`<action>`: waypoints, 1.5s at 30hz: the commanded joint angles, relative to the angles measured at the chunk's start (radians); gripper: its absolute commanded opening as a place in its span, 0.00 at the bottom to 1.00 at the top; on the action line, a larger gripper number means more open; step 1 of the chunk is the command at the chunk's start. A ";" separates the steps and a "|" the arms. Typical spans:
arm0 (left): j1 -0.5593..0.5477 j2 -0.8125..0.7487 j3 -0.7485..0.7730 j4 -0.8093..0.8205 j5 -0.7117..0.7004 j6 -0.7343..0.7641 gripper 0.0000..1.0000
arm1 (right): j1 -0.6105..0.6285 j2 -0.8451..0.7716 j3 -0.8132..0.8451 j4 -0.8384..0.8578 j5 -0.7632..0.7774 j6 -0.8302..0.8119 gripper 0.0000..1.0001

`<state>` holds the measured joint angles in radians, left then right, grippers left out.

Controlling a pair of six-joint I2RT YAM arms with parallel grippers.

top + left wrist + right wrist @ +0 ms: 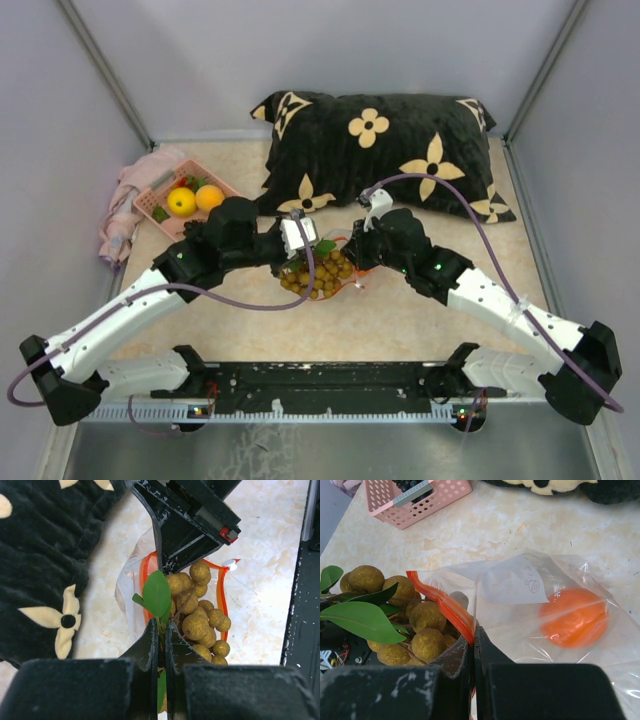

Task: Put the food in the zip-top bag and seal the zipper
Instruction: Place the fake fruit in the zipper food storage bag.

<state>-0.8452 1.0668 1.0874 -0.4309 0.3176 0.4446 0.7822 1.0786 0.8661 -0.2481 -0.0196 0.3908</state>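
The clear zip-top bag point(535, 610) lies mid-table with an orange ball point(574, 617) inside. Its red-orange zipper point(442, 602) stands open. A cluster of tan-brown balls point(197, 622) with green leaves point(156, 592) sits in the mouth, between the two runs of the zipper point(221, 595). My left gripper point(161, 625) is shut on the cluster's green stem. My right gripper point(473, 630) is shut on the bag's mouth edge at the zipper. From above, both grippers, left point(300, 240) and right point(355, 255), meet over the cluster point(315, 275).
A pink basket point(150, 205) at the back left holds a yellow ball point(181, 201) and an orange ball point(209, 197). A pink cloth point(125, 210) lies beside it. A black flowered pillow point(400, 150) lies along the back, just behind the grippers.
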 commanded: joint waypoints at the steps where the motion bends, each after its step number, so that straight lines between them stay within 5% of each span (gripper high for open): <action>1: -0.035 0.039 0.077 -0.061 -0.108 0.032 0.00 | -0.003 -0.015 0.079 0.027 -0.002 0.011 0.00; 21: -0.221 0.172 0.122 0.019 -0.214 0.049 0.00 | -0.003 0.042 0.078 0.108 -0.148 0.080 0.00; 26: -0.221 0.160 0.085 0.046 -0.394 0.025 0.00 | -0.003 0.003 0.071 0.094 -0.157 0.087 0.00; 29: -0.221 0.118 0.055 0.090 -0.388 0.014 0.01 | -0.004 -0.023 0.063 0.096 -0.160 0.092 0.00; 35: -0.223 0.117 0.038 0.138 -0.246 0.005 0.14 | -0.006 0.006 0.051 0.129 -0.186 0.132 0.00; 38: -0.223 0.145 0.034 0.136 -0.249 -0.008 0.15 | -0.007 0.004 0.039 0.150 -0.178 0.156 0.00; 45: -0.222 0.141 -0.004 0.187 -0.369 -0.070 0.38 | -0.041 0.000 0.006 0.160 -0.161 0.237 0.00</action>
<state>-1.0607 1.2106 1.1034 -0.3054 0.0078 0.4263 0.7658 1.0939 0.8818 -0.1772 -0.1673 0.5568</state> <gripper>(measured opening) 0.328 0.006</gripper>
